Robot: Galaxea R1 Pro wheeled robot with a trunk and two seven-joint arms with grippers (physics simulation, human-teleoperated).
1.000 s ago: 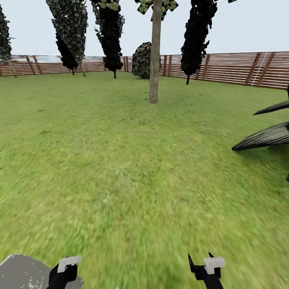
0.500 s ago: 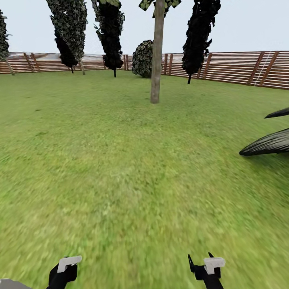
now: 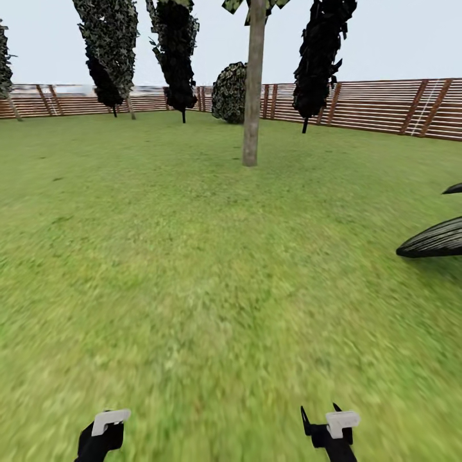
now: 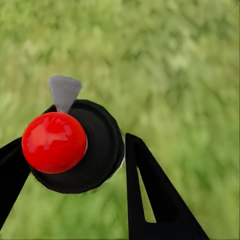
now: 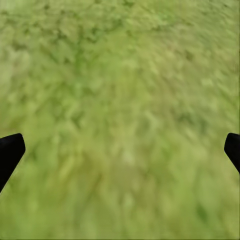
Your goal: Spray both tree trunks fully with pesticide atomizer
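The pesticide atomizer [image 4: 54, 142] has a shiny red ball top, a round black body and a grey nozzle. It sits between the black fingers of my left gripper [image 4: 75, 150], which is shut on it, above blurred grass. In the head view that left gripper [image 3: 101, 439] is at the bottom edge, and my right gripper [image 3: 319, 414] is beside it, low over the lawn. The right gripper [image 5: 122, 147] stands open with only grass between its fingertips. One tree with a pale bare trunk [image 3: 251, 96] rises straight ahead, far off on the garden lawn [image 3: 192, 256].
A brown slat fence [image 3: 385, 106] runs along the back. Dark columnar trees [image 3: 173, 58] and a round bush [image 3: 229, 93] stand in front of it. Broad striped leaves [image 3: 433, 239] reach in from the right. Open grass lies between me and the trunk.
The view has moved forward over the lawn. The grey slab at the lower left has dropped out of view, and the striped leaves have slid to the right. Both grippers keep their pose.
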